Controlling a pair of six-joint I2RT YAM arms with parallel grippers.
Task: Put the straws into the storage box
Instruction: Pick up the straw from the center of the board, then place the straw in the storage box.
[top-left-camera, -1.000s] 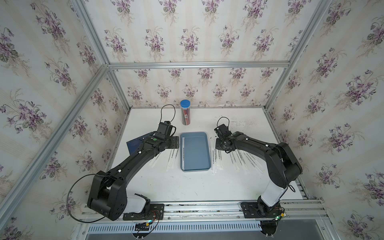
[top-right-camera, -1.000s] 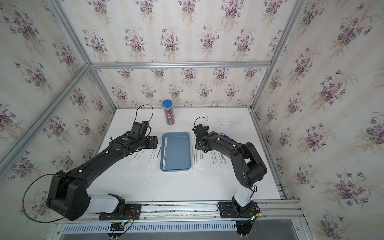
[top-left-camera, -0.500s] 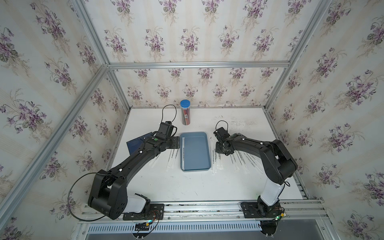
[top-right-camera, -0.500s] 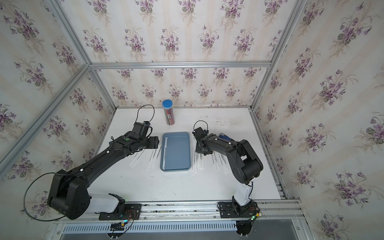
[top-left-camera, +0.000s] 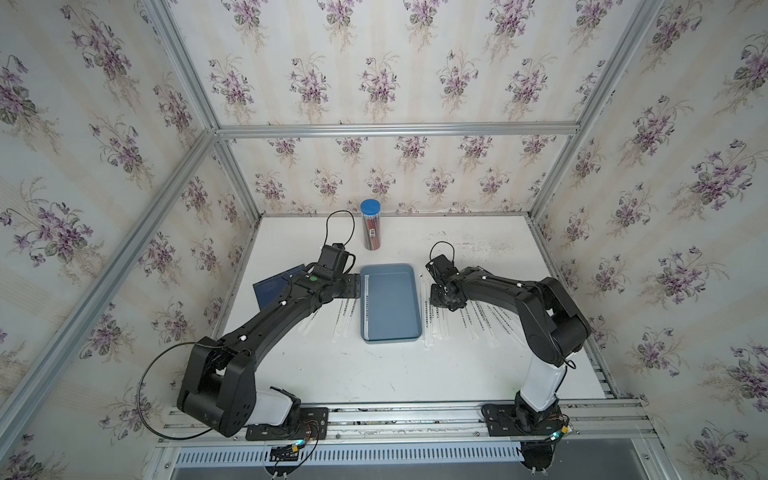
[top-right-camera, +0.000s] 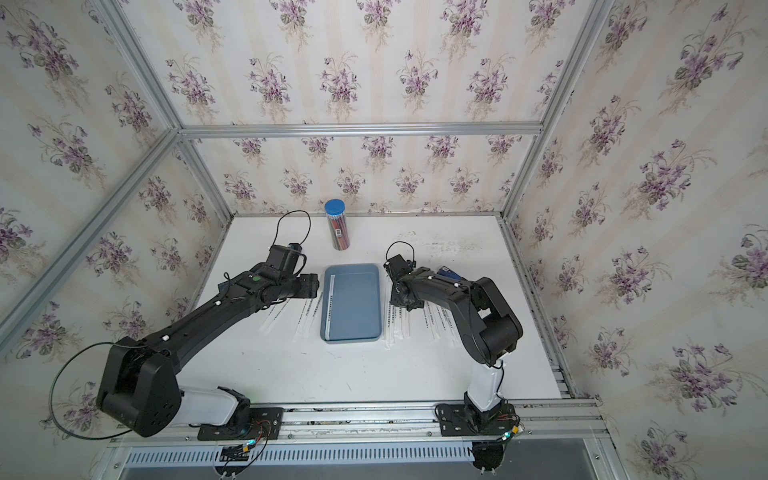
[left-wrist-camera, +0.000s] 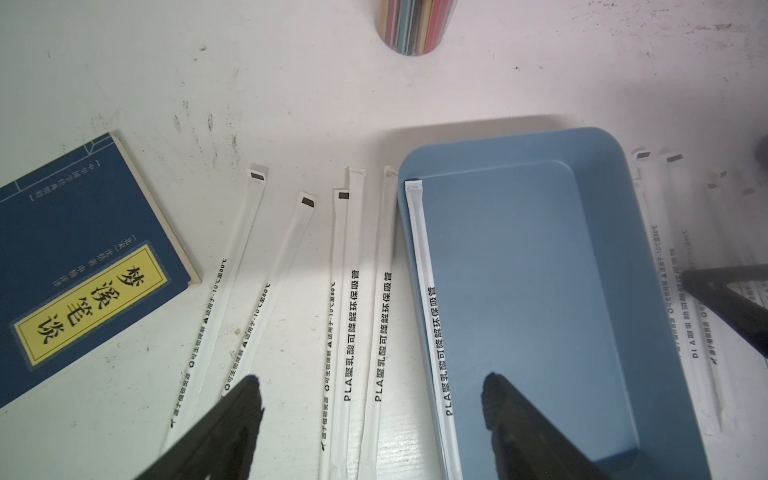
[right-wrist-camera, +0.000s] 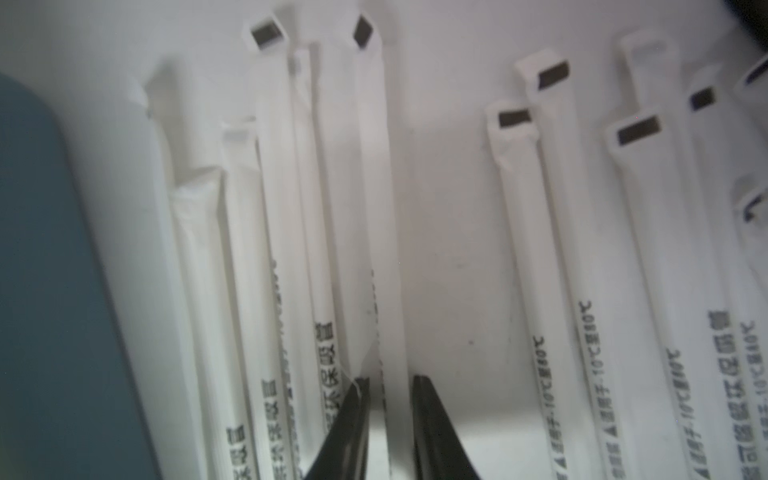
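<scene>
— Status, right gripper (right-wrist-camera: 390, 384)?
— Mine sits low on the table (left-wrist-camera: 332, 104), jaws drawn narrow either side of one of the straws (right-wrist-camera: 392, 291). Pinched or only bracketed, I can't tell. Others lie flat close by on both flanks.
— Left gripper (left-wrist-camera: 372, 382)?
— Spread wide, holding nothing; one finger over the storage box (left-wrist-camera: 519, 270), the other over table straws.
— Box contents?
— One straw, along the wall on my left arm's side. The rest lie in rows both sides of the box. Blue book (left-wrist-camera: 83, 257) beyond the left row; pencil tube (top-left-camera: 371, 228) upright behind.

Straws (top-left-camera: 428, 324) flank storage box (top-left-camera: 395, 303) w/ 1 inside.
</scene>
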